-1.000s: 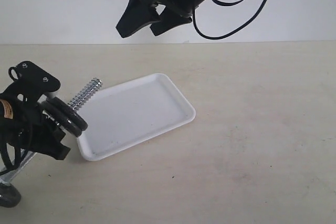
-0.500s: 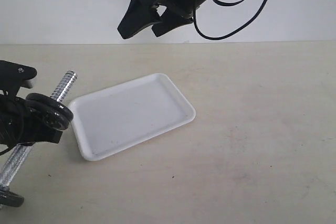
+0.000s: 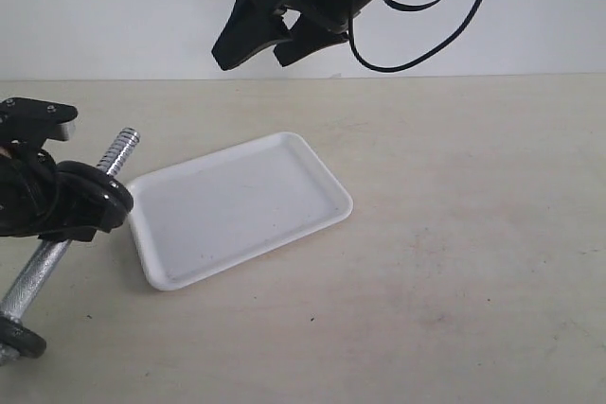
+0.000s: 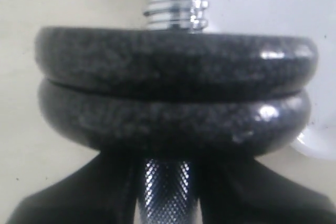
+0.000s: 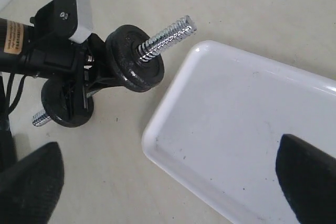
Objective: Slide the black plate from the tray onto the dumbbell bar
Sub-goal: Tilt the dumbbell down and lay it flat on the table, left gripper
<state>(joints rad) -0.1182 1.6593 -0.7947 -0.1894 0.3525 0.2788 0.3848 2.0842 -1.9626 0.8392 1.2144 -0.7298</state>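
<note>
My left gripper (image 3: 66, 215) (image 4: 165, 177) is shut on the knurled middle of the dumbbell bar (image 3: 38, 272) (image 5: 165, 38), holding it tilted just left of the tray. Two black discs sit pressed together on the bar above the jaws. The outer one, nearest the free threaded end, is the black plate (image 4: 173, 56) (image 3: 99, 198) (image 5: 134, 64). Another black disc (image 3: 19, 340) (image 5: 65, 106) sits at the bar's low end. The white tray (image 3: 237, 210) (image 5: 252, 124) holds nothing. My right gripper (image 3: 260, 30) (image 5: 168, 182) hangs open high above the tray.
The tray lies on a beige table (image 3: 454, 281) with a white wall behind it. A black cable (image 3: 417, 54) loops down from the right arm.
The left gripper has swung the bar and its discs leftward, off the tray's corner, and tilted it more upright. The right gripper has barely moved.
</note>
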